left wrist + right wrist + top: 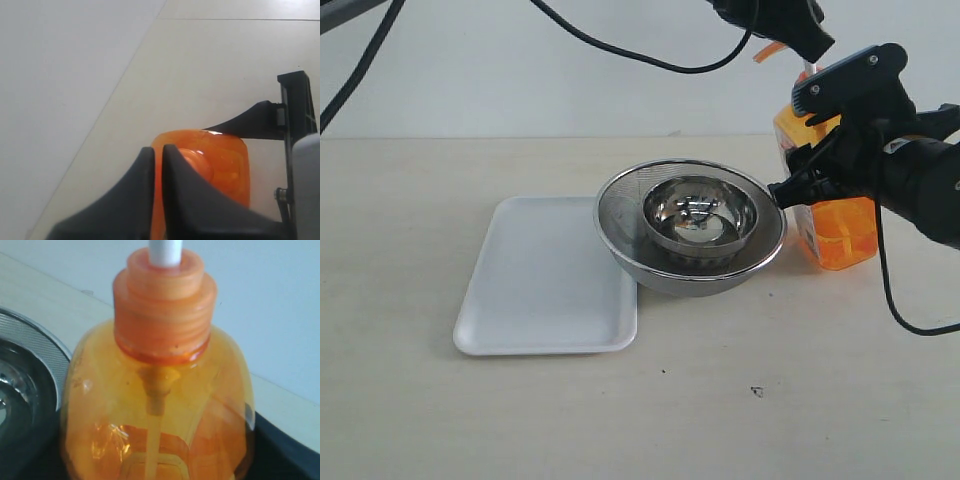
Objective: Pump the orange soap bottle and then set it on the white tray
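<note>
The orange soap bottle (840, 225) stands on the table at the right, just beside the steel bowls. My right gripper (825, 135) is shut on its body from the side, and the bottle (155, 405) fills the right wrist view, with the white stem (165, 250) rising from its collar. Directly above the pump hangs my left gripper (810, 45), its jaws shut with only a thin slit between them. The orange pump head (200, 160) sits right under my left gripper (157, 150). Left of the bowls, the white tray (550, 275) lies flat with nothing on it.
A large steel mesh bowl (620, 225) holding a smaller steel bowl (700, 210) sits between tray and bottle, its rim overlapping the tray's right edge. The bowl's rim (30, 340) almost touches the bottle. A cable (620, 50) hangs across the back. A wall stands behind the table.
</note>
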